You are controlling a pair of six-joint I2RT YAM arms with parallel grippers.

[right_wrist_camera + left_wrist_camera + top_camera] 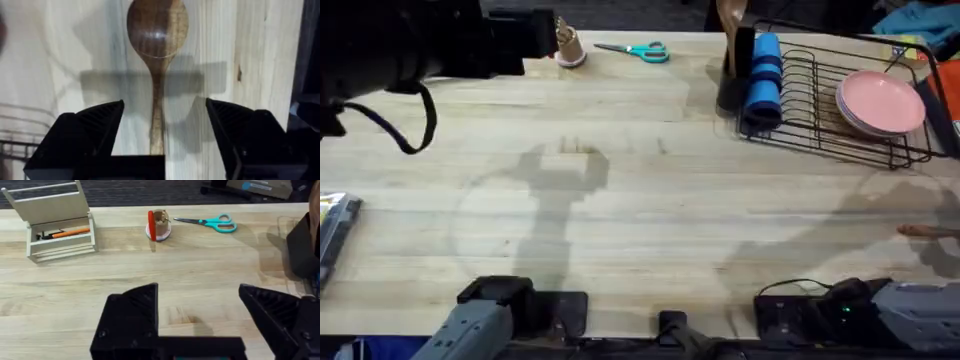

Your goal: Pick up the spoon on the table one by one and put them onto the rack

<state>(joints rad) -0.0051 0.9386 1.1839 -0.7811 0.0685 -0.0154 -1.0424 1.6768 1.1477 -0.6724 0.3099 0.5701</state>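
Observation:
A brown wooden spoon lies flat on the table, bowl pointing away from my right gripper. That gripper is open, with one black finger on each side of the thin handle and not touching it. In the overhead view part of this spoon shows at the table's right edge. Another wooden spoon stands in the black utensil holder of the wire rack at the back right. My left gripper hangs open and empty above the table, its arm large and dark at the upper left.
Pink plates and a blue roll sit in the rack. Teal-handled scissors and a small wooden cup lie along the far edge, with a beige box beside them. A flat object lies at the left edge.

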